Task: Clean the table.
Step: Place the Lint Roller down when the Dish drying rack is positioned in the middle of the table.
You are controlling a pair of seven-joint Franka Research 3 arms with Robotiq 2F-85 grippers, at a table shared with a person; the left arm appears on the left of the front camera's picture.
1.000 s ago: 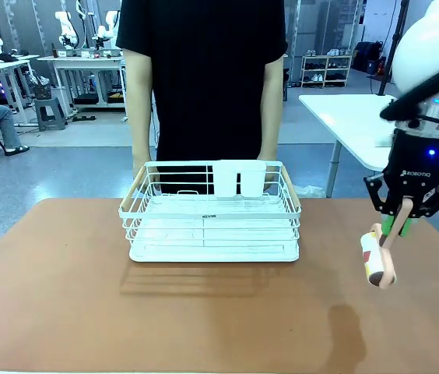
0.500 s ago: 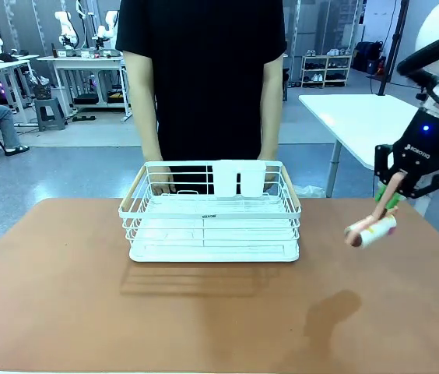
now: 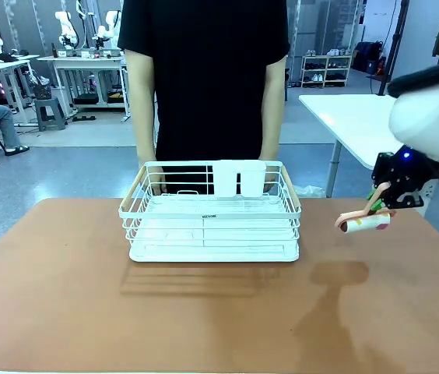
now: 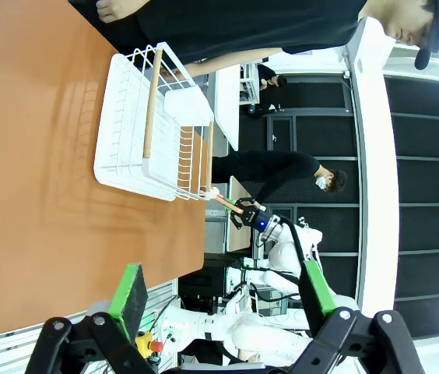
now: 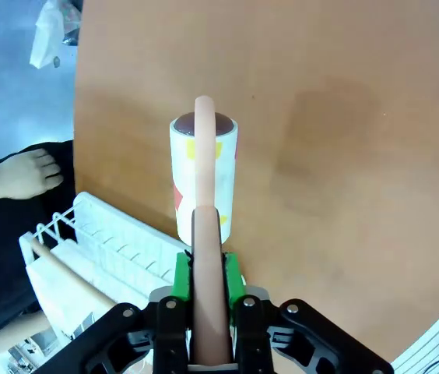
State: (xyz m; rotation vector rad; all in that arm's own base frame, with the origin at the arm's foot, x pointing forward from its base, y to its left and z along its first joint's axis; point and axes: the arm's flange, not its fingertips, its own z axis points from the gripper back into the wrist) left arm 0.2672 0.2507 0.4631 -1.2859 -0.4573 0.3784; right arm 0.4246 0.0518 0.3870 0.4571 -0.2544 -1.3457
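Note:
The table has a smooth reddish-brown top. My right gripper hovers above its right part, shut on the pinkish handle of a lint roller. The roller's white roll, printed red and yellow, lies about level and points left towards the rack, clear of the tabletop. In the right wrist view the lint roller sticks straight out from my right gripper over the table. My left gripper is open with nothing between its green pads, above the table.
A white wire rack with wooden side rails stands at the middle back of the table, also seen as the rack and the rack. A person in black stands behind it. A white-topped table is at the right.
My right gripper has come down a little and swung, and the lint roller went from hanging down near the table's right edge to lying level, higher and farther back. The person and rack stayed put.

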